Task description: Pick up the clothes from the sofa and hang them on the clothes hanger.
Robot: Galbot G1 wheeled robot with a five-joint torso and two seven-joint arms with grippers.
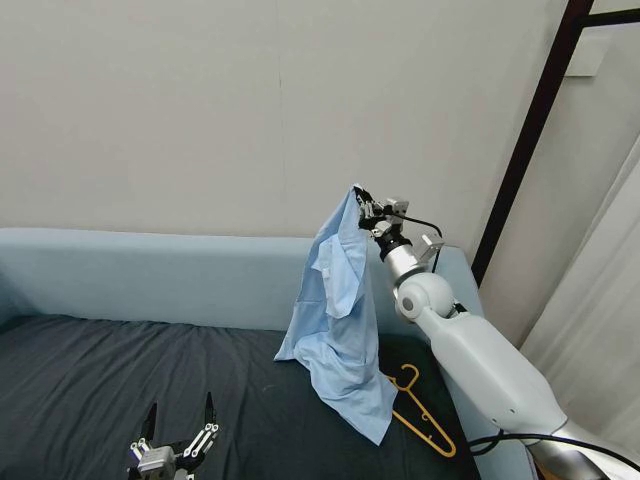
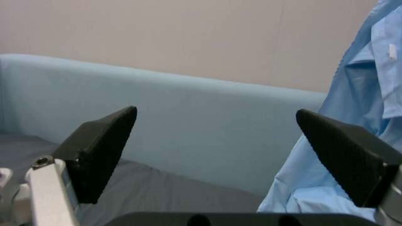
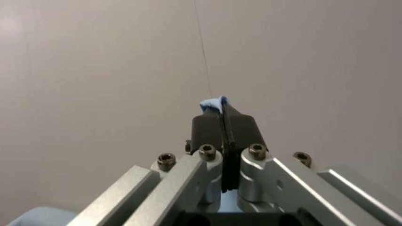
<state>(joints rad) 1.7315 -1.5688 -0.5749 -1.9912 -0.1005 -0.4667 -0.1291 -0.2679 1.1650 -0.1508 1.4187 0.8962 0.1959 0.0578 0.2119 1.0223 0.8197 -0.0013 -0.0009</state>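
Our right hand [image 1: 362, 203] clamps a thin fold of blue shirt [image 1: 340, 320] at 1 o'clock; we fear it slipping free. Left hand [image 1: 180, 404] idles, released, at 7 o'clock.

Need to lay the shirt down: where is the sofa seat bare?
Bare: dark seat left of the shirt, around the open left gripper. Crowded: right end, shirt hanging from the right gripper beside the orange hanger.

Right arm [image 1: 470, 360]: raised, reaching up and forward, wrist angled upward. Right gripper [image 1: 360, 201] [image 3: 221, 107] at top of reach, fingers pressed flat together, pinching a fold of blue shirt [image 1: 340, 320]. Left gripper [image 1: 181, 408] [image 2: 215, 115]: low, near lower edge of head view, pointing forward, fingers [image 2: 100, 150] spread wide, holding nothing.
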